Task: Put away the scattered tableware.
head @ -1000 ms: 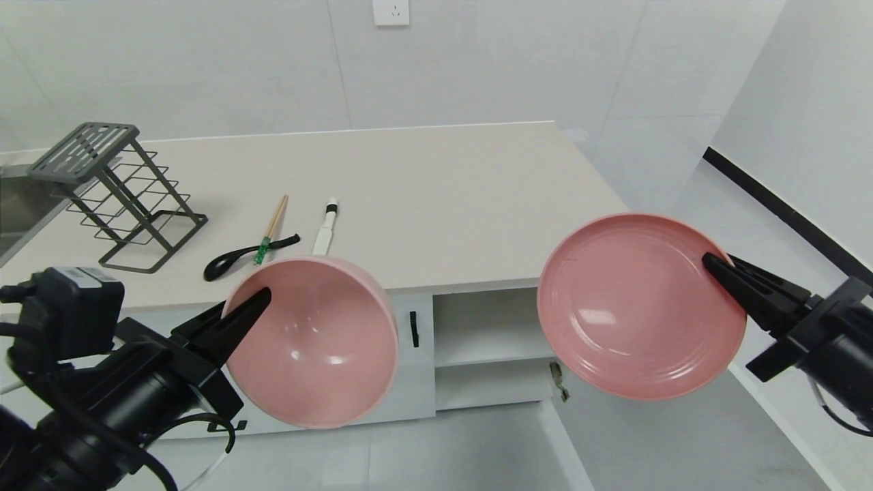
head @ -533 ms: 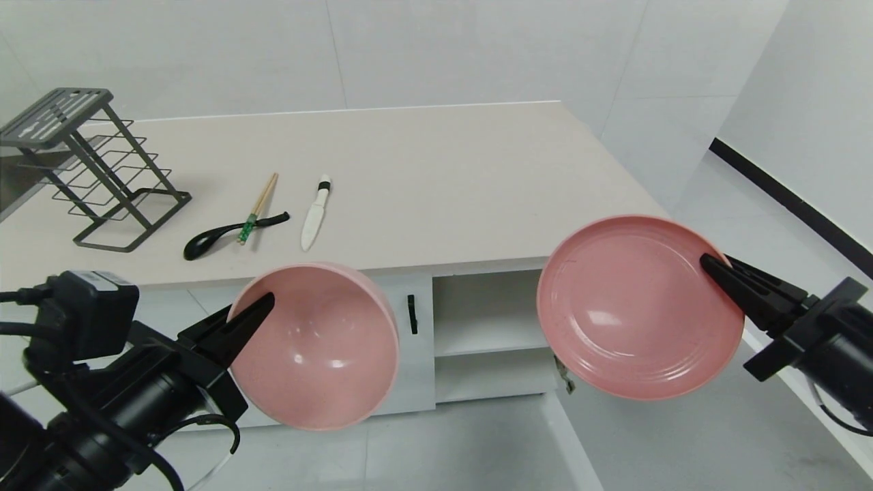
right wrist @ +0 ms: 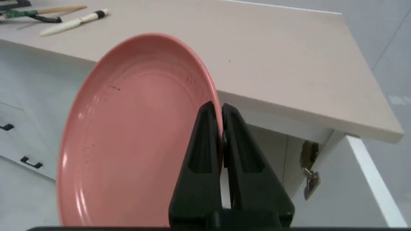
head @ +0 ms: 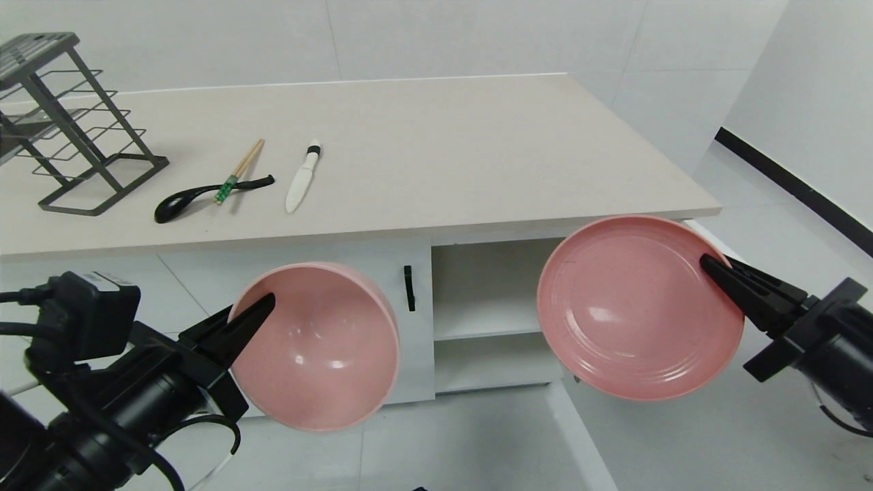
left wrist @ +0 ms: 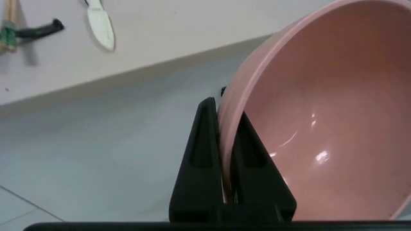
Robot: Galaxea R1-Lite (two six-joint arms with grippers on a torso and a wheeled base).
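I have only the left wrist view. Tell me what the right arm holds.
Observer: The right gripper is shut on the rim of a pink plate.
Operator: Say where the plate hangs.
Observer: In the air, off the counter, by the open cabinet shelves.
Operator: Name what stands past the spoon.
Observer: A dark wire rack, at the counter's left end.
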